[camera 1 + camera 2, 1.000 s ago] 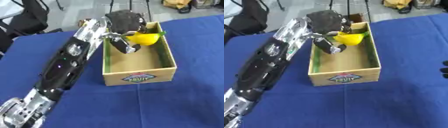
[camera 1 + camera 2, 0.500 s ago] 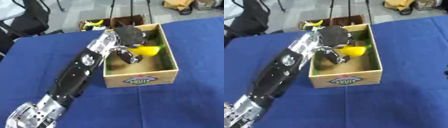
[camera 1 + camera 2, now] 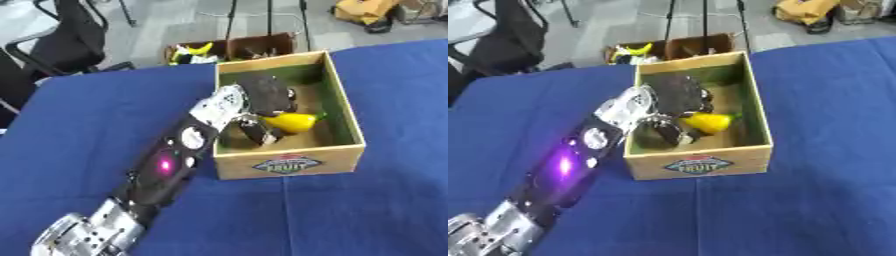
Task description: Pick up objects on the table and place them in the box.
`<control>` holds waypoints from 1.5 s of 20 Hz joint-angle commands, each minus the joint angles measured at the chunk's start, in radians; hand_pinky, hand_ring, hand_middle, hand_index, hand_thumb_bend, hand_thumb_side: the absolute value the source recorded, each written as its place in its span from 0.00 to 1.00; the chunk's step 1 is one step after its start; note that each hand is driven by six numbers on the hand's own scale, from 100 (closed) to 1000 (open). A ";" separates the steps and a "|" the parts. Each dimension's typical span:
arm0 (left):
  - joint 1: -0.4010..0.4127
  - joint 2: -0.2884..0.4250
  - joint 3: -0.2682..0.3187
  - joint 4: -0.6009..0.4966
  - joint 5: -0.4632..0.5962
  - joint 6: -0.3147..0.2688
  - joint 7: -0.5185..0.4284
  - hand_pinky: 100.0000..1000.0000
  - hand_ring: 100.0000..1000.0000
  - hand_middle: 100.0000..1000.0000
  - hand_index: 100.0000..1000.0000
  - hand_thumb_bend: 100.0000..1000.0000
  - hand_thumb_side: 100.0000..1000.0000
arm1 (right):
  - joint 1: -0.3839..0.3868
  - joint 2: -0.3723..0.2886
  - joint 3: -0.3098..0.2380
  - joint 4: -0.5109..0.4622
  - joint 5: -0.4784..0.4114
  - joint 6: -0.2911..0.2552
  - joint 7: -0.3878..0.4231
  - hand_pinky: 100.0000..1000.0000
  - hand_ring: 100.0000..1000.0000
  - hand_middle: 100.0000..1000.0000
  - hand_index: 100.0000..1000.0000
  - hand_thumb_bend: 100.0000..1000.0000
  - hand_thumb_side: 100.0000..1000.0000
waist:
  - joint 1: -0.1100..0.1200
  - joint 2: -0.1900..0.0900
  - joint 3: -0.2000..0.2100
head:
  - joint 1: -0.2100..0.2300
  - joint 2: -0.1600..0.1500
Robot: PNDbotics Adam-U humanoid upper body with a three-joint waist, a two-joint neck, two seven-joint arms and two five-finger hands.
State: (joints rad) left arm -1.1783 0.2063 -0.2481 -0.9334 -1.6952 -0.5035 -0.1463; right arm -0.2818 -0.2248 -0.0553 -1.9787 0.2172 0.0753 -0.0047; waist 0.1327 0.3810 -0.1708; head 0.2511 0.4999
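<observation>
A wooden fruit box with green inner walls stands on the blue table. My left arm comes in from the lower left and reaches over the box's left wall. Inside the box, my left hand has its fingers and thumb curled round a yellow fruit with a green stem, low over the brown floor. Whether the fruit touches the floor I cannot tell. The box's far part lies behind the hand. My right hand shows in neither view.
Beyond the table's far edge a brown crate with yellow things in it stands on the floor. A black chair is at the upper left, and a yellow bag at the upper right.
My left hand has sunk from the box's far rim down into the box with the yellow fruit. The camera has shifted, and my right hand has left the right edge.
</observation>
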 commanded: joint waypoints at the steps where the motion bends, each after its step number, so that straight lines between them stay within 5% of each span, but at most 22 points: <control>1: -0.014 0.005 0.012 -0.002 -0.042 -0.005 0.028 0.60 0.75 0.75 0.83 0.12 0.59 | -0.007 -0.007 -0.003 -0.021 -0.003 -0.001 0.003 0.68 0.68 0.67 0.86 0.00 1.00 | -0.012 -0.021 0.002 | 0.000 -0.006; 3: -0.015 0.005 0.013 -0.005 -0.058 -0.003 0.040 0.63 0.78 0.78 0.85 0.17 0.64 | -0.006 -0.007 -0.002 -0.021 -0.002 0.000 0.003 0.68 0.68 0.67 0.86 0.00 1.00 | -0.012 -0.022 0.004 | -0.002 -0.005; 8: -0.014 0.017 0.027 -0.027 -0.092 0.038 0.045 0.76 0.88 0.89 0.93 0.60 0.95 | -0.004 -0.006 -0.002 -0.021 -0.003 0.000 0.005 0.68 0.68 0.67 0.86 0.00 1.00 | -0.013 -0.026 0.009 | -0.008 -0.002; 10: -0.017 0.030 0.045 -0.048 -0.103 0.063 0.059 0.76 0.89 0.90 0.93 0.68 1.00 | -0.004 -0.006 -0.001 -0.021 -0.003 0.000 0.006 0.68 0.68 0.67 0.86 0.00 1.00 | -0.013 -0.027 0.010 | -0.011 -0.001; 17: -0.013 0.072 0.117 -0.161 -0.043 0.156 0.144 0.68 0.85 0.84 0.91 0.67 1.00 | 0.003 -0.007 -0.006 -0.021 -0.003 0.003 0.002 0.68 0.68 0.67 0.86 0.00 1.00 | -0.013 -0.036 0.027 | -0.049 0.022; 24: 0.013 0.102 0.213 -0.315 0.052 0.247 0.239 0.56 0.77 0.76 0.89 0.41 1.00 | 0.013 -0.007 -0.014 -0.021 -0.003 0.005 -0.008 0.68 0.68 0.67 0.86 0.00 1.00 | -0.023 -0.049 0.054 | -0.092 0.058; 30: 0.071 0.135 0.272 -0.447 0.133 0.329 0.320 0.51 0.74 0.72 0.89 0.46 1.00 | 0.018 -0.002 -0.021 -0.021 -0.006 0.005 -0.020 0.68 0.68 0.67 0.86 0.00 1.00 | -0.042 -0.063 0.080 | -0.100 0.080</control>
State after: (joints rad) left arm -1.0929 0.3067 0.0014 -1.3375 -1.5821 -0.1916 0.1566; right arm -0.2583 -0.2237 -0.0689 -1.9789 0.2164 0.0813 -0.0192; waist 0.0956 0.3440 -0.0893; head 0.1542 0.5708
